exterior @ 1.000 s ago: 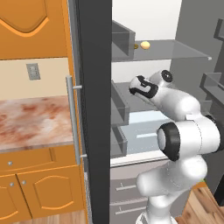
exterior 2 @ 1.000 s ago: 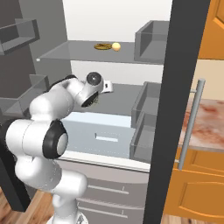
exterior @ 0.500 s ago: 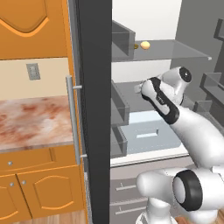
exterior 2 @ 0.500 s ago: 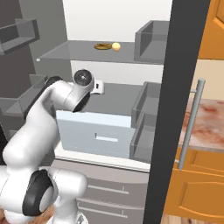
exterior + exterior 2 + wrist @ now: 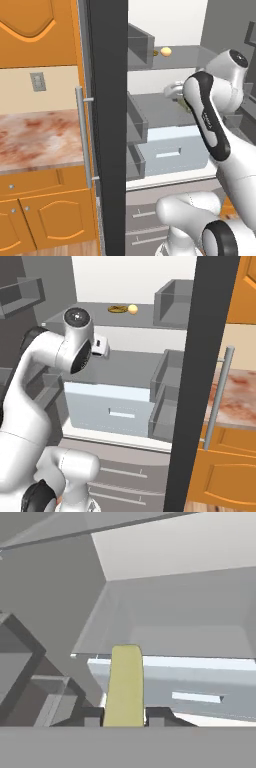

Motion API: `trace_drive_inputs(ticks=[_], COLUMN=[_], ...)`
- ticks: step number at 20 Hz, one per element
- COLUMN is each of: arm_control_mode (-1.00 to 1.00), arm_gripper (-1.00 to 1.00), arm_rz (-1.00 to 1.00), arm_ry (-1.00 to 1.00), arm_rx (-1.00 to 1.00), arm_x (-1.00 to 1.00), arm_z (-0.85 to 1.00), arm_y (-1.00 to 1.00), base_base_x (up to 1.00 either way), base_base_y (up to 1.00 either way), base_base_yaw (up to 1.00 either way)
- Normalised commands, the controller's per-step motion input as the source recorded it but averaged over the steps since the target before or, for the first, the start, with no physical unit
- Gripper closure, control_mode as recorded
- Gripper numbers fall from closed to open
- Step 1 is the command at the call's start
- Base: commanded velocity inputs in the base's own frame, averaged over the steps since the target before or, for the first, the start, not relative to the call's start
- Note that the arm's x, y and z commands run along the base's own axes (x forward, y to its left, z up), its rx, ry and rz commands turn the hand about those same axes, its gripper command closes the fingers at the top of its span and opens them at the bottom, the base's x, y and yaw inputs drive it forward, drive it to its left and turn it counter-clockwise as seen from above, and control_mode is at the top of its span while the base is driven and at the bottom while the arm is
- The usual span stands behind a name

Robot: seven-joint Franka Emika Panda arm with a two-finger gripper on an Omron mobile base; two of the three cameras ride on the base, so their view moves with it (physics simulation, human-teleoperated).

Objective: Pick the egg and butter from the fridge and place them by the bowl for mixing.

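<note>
Dark two-finger gripper (image 5: 123, 716) clamped tight on a dull olive-yellow block of butter (image 5: 124, 685), fingertips (image 5: 92, 716) pressed to either side of it, the block sticking out ahead of them in the hand view. Held at the open dark-grey-doored fridge (image 5: 107, 125), just out in front of the grey middle shelf (image 5: 125, 368) and the pale blue-white drawer (image 5: 112, 408). From the left base view, a sliver of yellow just visible at the white arm's hand (image 5: 181, 99). Small rounded pale tan-yellow egg (image 5: 132, 308) lying on the upper grey shelf (image 5: 187, 52), just beside a flat dull-yellow piece (image 5: 117, 308); touching or not, cannot tell. Egg well apart from the gripper, one shelf higher. Long silver bar handle (image 5: 83, 137) on the door edge, marbled countertop (image 5: 40, 142) and orange cabinets (image 5: 45, 215) beyond.
</note>
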Motion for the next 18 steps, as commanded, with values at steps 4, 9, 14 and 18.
trace_drive_inputs(ticks=[4, 9, 14, 18], arm_control_mode=[-1.00, -1.00, -1.00, 1.00], arm_gripper=[1.00, 1.00, 1.00, 1.00], arm_rz=[-0.01, -0.02, 0.00, 0.00], arm_ry=[0.32, 0.02, -0.53, 0.00], arm_rx=[0.00, -0.17, -0.33, 0.00], arm_x=[-1.00, -0.96, -0.89, 0.00], arm_z=[0.24, -0.09, 0.16, 0.00], arm_y=[0.03, 0.01, 0.08, 0.00], base_base_x=[0.00, 0.00, 0.00, -0.29], base_base_y=[0.00, 0.00, 0.00, 0.01], base_base_yaw=[0.00, 0.00, 0.00, 0.00])
